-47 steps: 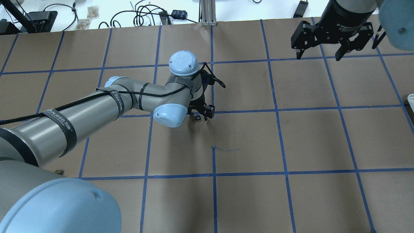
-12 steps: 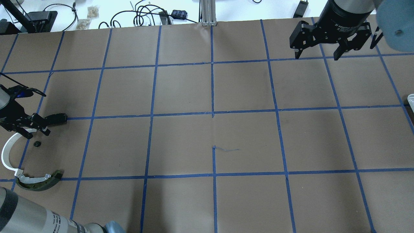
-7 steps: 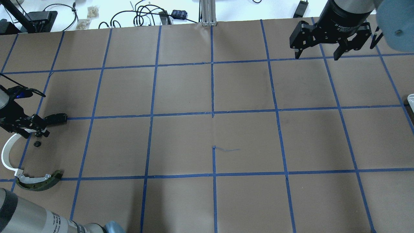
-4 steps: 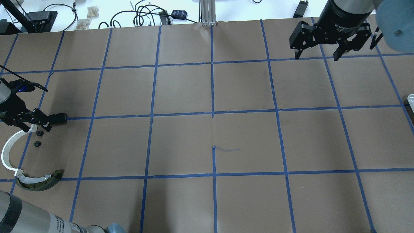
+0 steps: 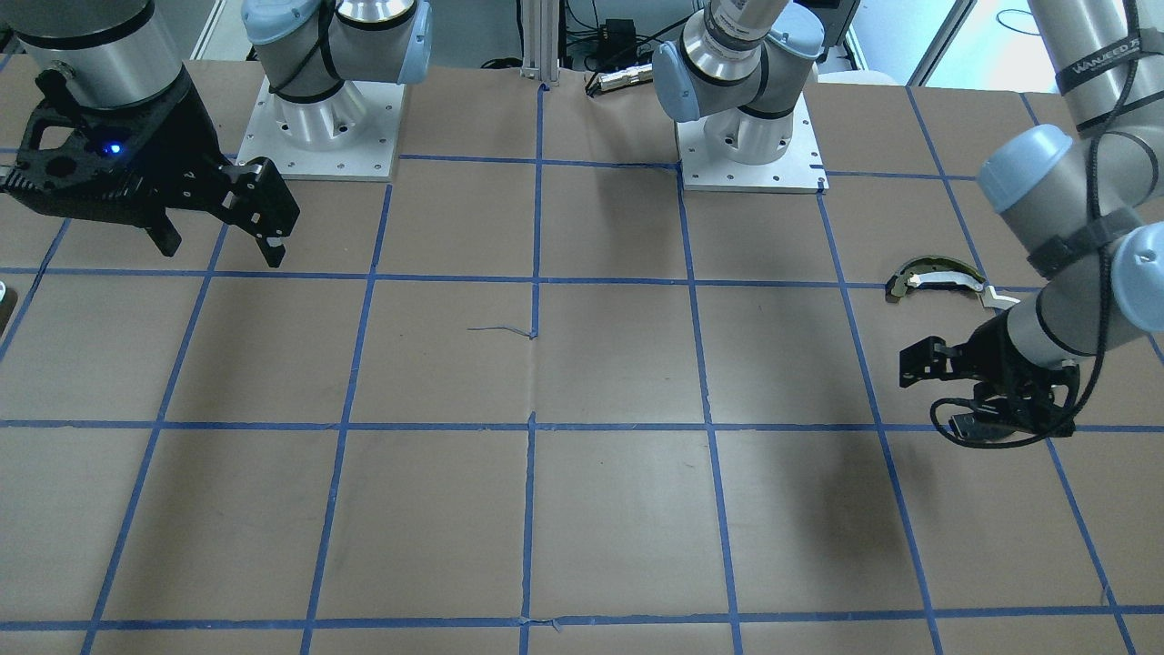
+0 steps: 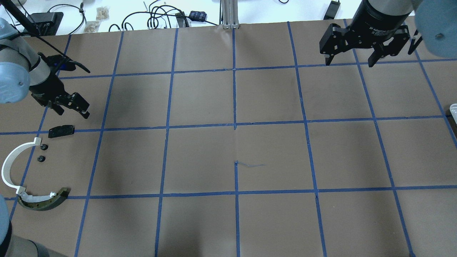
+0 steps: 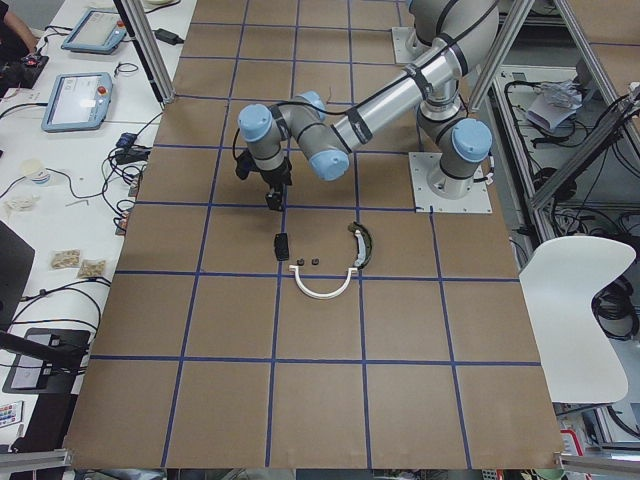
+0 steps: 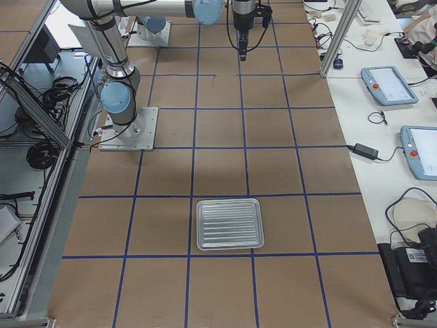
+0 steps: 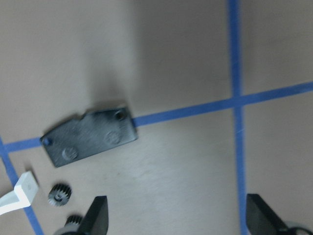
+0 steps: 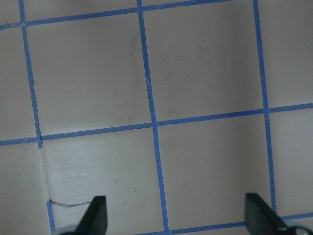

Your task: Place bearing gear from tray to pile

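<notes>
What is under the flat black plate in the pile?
A blue tape line passes under the flat black plate, showing at both ends. The part beneath is hidden.

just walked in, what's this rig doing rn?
The left gripper hovers over the table with its fingers open and empty, just past the pile. Two small bearing gears lie there on the paper between the black plate and the white arc strip. The tray looks empty. The right gripper hangs open at the far side, holding nothing.

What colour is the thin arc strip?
White: the arc strip shows best in the overhead view.
</notes>
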Motion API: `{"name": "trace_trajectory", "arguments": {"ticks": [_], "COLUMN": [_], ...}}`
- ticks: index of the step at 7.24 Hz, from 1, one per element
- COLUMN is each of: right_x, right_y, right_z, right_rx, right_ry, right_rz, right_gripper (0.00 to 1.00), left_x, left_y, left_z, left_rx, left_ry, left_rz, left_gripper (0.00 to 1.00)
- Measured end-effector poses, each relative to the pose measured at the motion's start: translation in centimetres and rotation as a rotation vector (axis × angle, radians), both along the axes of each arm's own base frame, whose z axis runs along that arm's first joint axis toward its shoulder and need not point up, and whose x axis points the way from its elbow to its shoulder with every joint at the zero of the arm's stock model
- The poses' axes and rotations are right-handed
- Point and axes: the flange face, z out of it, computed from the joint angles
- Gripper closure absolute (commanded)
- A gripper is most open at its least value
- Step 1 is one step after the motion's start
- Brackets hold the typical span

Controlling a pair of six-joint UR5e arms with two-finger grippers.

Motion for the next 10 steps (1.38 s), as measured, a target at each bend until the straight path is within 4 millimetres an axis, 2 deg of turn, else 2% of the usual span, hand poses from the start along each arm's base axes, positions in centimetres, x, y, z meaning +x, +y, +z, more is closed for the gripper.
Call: {"name": "trace_trajectory", "arguments": {"ticks": [2, 3, 4, 6, 7, 10], "right_x": [0.0, 0.0, -0.1, -0.1, -0.1, -0.1], "right_y": [0.0, 0.0, 0.0, 0.0, 0.0, 0.0], "right_z": [0.1, 0.1, 0.1, 0.1, 0.1, 0.1], "right_rx": [-0.002, -0.003, -0.003, -0.004, -0.004, -0.004], "right_ry": [0.0, 0.0, 0.0, 0.0, 0.0, 0.0], "right_rz": [0.0, 0.0, 0.0, -0.001, -0.001, -0.002], "right_gripper": [0.0, 0.0, 0.0, 0.0, 0.0, 0.0], "left_x": [-9.9, -14.0, -16.4, -18.1, -18.3, -18.9], "left_y": [0.5, 1.7, 2.9, 5.5, 6.2, 6.1], "left_z": [4.8, 7.5, 10.0, 13.4, 14.2, 14.0], "left_rx": [-0.07, -0.092, -0.103, -0.085, -0.076, -0.053], "left_ry": [-0.015, 0.0, 0.016, 0.03, 0.03, 0.023], "left_rz": [0.03, 0.043, 0.056, 0.063, 0.073, 0.147], "left_gripper": [0.0, 0.0, 0.0, 0.0, 0.0, 0.0]}}
